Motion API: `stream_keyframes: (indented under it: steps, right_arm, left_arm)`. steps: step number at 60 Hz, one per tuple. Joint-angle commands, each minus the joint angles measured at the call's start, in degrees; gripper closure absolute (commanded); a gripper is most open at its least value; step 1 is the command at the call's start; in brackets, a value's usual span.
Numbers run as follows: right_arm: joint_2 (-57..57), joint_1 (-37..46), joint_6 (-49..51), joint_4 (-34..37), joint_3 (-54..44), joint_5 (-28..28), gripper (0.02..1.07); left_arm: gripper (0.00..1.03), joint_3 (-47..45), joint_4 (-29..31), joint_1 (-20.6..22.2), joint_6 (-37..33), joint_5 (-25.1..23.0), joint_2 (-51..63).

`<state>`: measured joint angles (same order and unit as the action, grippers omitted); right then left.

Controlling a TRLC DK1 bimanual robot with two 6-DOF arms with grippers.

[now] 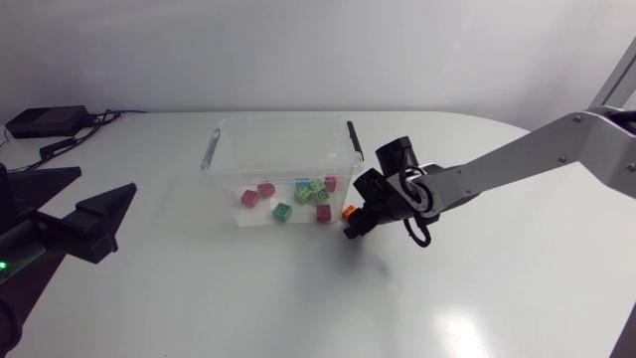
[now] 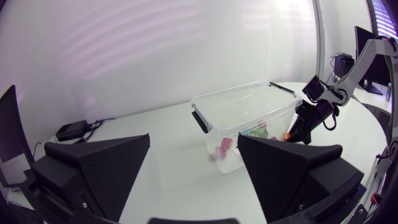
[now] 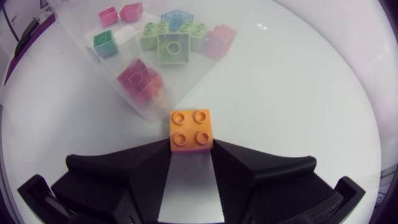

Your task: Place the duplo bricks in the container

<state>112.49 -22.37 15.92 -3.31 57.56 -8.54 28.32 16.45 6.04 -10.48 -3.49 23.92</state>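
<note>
An orange duplo brick point(image 3: 190, 129) sits between the fingertips of my right gripper point(image 3: 190, 152), which is shut on it. In the head view this gripper point(image 1: 354, 223) and the orange brick point(image 1: 349, 211) are just off the front right corner of the clear plastic container point(image 1: 283, 121). Several pink, green and blue bricks point(image 1: 298, 194) lie inside the container. My left gripper point(image 1: 107, 180) stands open and empty at the table's left, well away from the container point(image 2: 242, 99). The left wrist view looks between its wide fingers point(image 2: 99, 168) toward the box and the right gripper point(image 2: 298, 132).
A black box point(image 1: 45, 121) with cables lies at the back left corner of the white table. The container's black-handled rim point(image 1: 354, 137) is close to my right arm's wrist.
</note>
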Motion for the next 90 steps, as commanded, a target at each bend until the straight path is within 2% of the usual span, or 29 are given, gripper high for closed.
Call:
stream_keyframes:
  steps: [1, 12, 20, 32, 41, 63, 67, 71, 76, 78, 82, 90]
  right_arm:
    - [-1.1, 0.6, 1.2, -0.3, -2.5, 0.2, 0.89]
    - [-12.4, 2.1, 1.6, 0.0, -8.4, -0.1, 0.9]
    - [-23.2, 2.1, 1.4, 5.3, -9.5, -0.1, 0.9]
    - [-32.5, -0.2, -1.9, 14.1, -4.1, 0.3, 0.9]
    - [-31.9, -3.1, -4.3, 17.7, 3.5, 1.6, 0.9]
    - [-18.4, -9.7, -6.7, 16.6, 15.8, 7.3, 0.85]
    - [-16.1, -10.0, -6.7, 15.5, 16.8, 8.7, 0.8]
    - [-14.0, -10.5, -6.8, 15.0, 17.8, 11.0, 0.61]
    - [-13.9, -10.9, -7.7, 14.7, 17.8, 13.7, 0.27]
    - [-14.4, -10.9, -8.0, 14.7, 17.5, 14.6, 0.2]
    - [-17.1, -10.9, -8.1, 14.2, 15.6, 15.2, 0.17]
    - [-25.2, -10.1, -7.9, 12.1, 9.7, 15.7, 0.17]
  left_arm:
    - [0.05, -1.5, 0.1, -0.5, 0.5, 0.4, -0.8]
    - [0.05, -1.5, 1.7, -0.6, 0.5, 0.8, -3.7]
    - [0.05, -2.7, 2.8, -0.8, 0.5, 1.0, -6.5]
    - [0.05, -3.2, 3.5, -3.0, 0.5, 0.9, -8.2]
    - [0.05, -3.8, 3.6, -3.5, -0.2, 1.0, -9.7]
    - [0.05, -6.6, 1.2, -5.0, -1.5, 1.1, -12.0]
    - [0.05, -7.0, 1.0, -5.0, -1.6, 1.2, -12.3]
    - [0.05, -7.2, 0.8, -5.8, -1.9, 1.2, -13.0]
    - [0.05, -7.6, 0.8, -6.8, -2.3, 1.2, -14.1]
    - [0.05, -7.7, 0.8, -7.0, -2.4, 1.2, -14.7]
    - [0.05, -8.3, 0.8, -7.5, -3.1, 1.2, -16.0]
    - [0.05, -8.9, 1.0, -8.4, -3.5, 1.2, -17.7]
